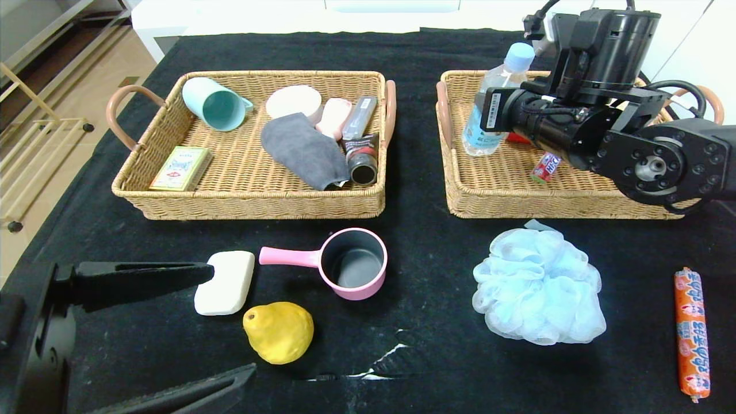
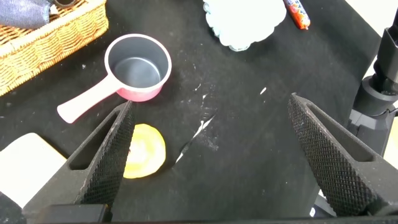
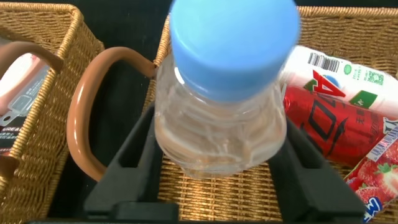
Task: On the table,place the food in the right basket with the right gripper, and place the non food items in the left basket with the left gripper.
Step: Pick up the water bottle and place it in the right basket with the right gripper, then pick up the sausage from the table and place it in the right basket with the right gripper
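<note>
My right gripper (image 3: 221, 122) reaches over the left end of the right basket (image 1: 517, 204), around the clear bottle (image 1: 489, 115) (image 3: 221, 124) with the pale blue cap, which stands nearly upright on the wicker floor. Well above the table's (image 1: 431, 276) near left, my left gripper (image 1: 233, 322) (image 2: 211, 102) is open and empty. Its far finger points towards the white soap bar (image 1: 224, 283) and the yellow pear (image 1: 279, 332) (image 2: 146, 151) sits on the cloth beyond the fingertips. The pink pot (image 1: 352, 263), blue mesh puff (image 1: 537, 287) and orange sausage (image 1: 691, 333) lie on the cloth.
The left basket (image 1: 253, 201) holds a teal cup (image 1: 215, 103), a grey cloth (image 1: 302, 149), a card box (image 1: 179, 168) and small toiletries. A red can (image 3: 329, 118) and a strawberry sweet (image 1: 546, 167) lie in the right basket. A white tear (image 1: 385, 359) marks the cloth.
</note>
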Available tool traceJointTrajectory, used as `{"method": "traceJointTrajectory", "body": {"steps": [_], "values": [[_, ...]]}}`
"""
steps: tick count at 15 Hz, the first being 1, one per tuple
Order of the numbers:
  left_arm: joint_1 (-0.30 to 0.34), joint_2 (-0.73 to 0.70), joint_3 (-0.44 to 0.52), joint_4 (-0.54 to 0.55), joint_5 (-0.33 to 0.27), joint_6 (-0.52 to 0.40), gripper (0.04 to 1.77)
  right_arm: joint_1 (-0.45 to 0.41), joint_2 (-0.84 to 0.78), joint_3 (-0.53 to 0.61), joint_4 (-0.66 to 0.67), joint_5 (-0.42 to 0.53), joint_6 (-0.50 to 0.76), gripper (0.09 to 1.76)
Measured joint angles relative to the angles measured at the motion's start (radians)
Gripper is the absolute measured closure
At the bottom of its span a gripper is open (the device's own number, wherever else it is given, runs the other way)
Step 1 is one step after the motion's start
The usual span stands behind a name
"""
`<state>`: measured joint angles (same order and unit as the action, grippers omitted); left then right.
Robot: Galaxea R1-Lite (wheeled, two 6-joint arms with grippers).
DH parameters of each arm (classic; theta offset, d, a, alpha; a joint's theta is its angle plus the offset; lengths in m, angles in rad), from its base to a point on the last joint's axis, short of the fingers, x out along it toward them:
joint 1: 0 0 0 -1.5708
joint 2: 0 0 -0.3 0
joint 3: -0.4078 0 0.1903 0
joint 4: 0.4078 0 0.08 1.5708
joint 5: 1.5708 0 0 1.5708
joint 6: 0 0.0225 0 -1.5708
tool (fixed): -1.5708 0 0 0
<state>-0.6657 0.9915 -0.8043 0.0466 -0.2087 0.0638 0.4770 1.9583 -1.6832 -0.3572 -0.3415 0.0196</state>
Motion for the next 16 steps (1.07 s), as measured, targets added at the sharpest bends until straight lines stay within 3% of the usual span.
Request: {"method": "traceJointTrajectory", "body": {"steps": [4,8,16], "values": [[0.0,0.003,0.001,0.0,-0.001,0.0,0.05,0.001,-0.002,0.01,-0.005,0.0,0.001,0.52],[-0.001,0.003,0.002,0.0,-0.001,0.0,0.05,0.004,-0.016,0.038,-0.016,-0.005,0.001,0.37],[-0.001,0.001,0.002,0.001,-0.002,0.0,0.05,0.054,-0.245,0.375,-0.078,-0.014,-0.016,0.22]]}}
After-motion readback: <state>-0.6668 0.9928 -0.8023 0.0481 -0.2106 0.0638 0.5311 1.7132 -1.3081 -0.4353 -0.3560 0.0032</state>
